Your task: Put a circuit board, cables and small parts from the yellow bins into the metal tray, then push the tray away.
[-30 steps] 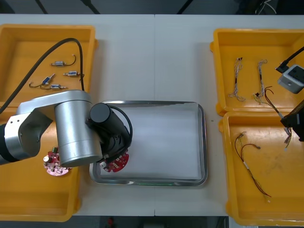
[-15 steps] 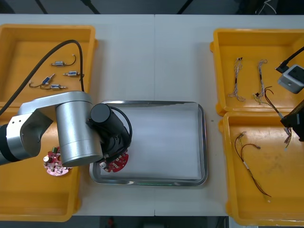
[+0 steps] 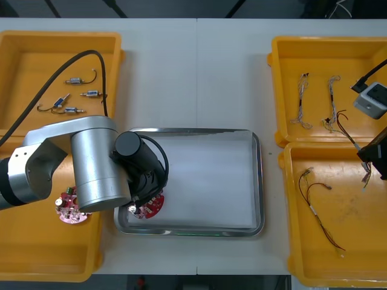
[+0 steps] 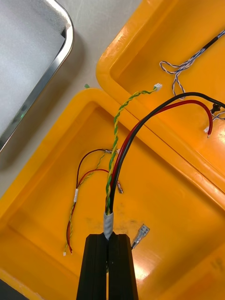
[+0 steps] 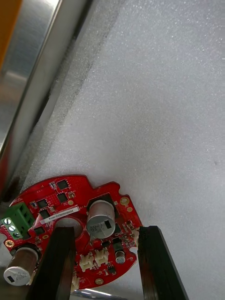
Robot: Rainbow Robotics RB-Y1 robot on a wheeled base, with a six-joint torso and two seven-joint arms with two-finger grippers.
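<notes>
**Releasing a circuit board (image 5: 70,197) on your left, gripping a cable bundle (image 4: 115,140) on your right**

You have four yellow bins (image 3: 36,60) on the table (image 3: 193,72), two at each side. One metal tray (image 3: 260,181) sits between them, white inside.

Count two round red circuit boards. One lies on the white lining at the tray's near left corner. Your left tool (image 5: 104,230) is letting go of it there, one finger at the hole in its middle and the other against its rim. The second circuit board (image 3: 68,209) sits in the near left bin (image 3: 36,254).

The far left bin (image 3: 24,66) holds four small metal parts (image 3: 74,80), each with a short wire. The far right bin (image 3: 284,72) holds two twisted cables (image 3: 300,99), side by side.

Your right tool (image 4: 110,239) is over the near right bin (image 3: 363,211), its fingers clenched together on the taped end of the cable bundle. The bundle is a twisted yellow-green pair, a red wire and a black wire, and it reaches over the rim between the two right bins. One red and yellow cable (image 4: 75,194) lies on that near bin's floor, beside the bundle.
</notes>
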